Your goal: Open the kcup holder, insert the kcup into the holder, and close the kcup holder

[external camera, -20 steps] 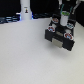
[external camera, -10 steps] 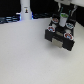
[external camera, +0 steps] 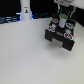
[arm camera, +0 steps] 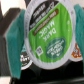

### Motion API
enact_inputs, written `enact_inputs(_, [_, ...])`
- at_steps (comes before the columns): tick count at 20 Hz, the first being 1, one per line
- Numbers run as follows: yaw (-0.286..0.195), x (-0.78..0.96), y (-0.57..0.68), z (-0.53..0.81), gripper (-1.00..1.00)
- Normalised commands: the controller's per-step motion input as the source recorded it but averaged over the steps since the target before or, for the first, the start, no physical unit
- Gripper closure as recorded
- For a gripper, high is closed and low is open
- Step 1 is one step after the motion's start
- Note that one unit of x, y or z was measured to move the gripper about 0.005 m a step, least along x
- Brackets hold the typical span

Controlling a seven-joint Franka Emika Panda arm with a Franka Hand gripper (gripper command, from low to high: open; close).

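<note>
"Dark Magic" kcup (arm camera: 47,31) in hand (arm camera: 46,35)

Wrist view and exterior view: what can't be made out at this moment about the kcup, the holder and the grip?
- Wrist view: the kcup lid fills the frame, hiding its white body and most of the kcup holder below.
- Wrist view: teal fingers flank the kcup; actual contact is hidden behind the lid.
- Exterior view: the gripper is too small and blurred to judge the jaws.
- Exterior view: drawer state and which slots are free are too blurred.
</note>
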Motion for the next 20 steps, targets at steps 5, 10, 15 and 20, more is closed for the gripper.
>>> enact_inputs(5, [-0.061,0.26,0.00,0.27,1.00])
enact_inputs(10, [-0.070,0.40,0.08,0.17,1.00])
enact_inputs(15, [0.001,-0.01,-0.09,-0.01,1.00])
enact_inputs(20, [0.009,-0.04,-0.12,-0.06,1.00])
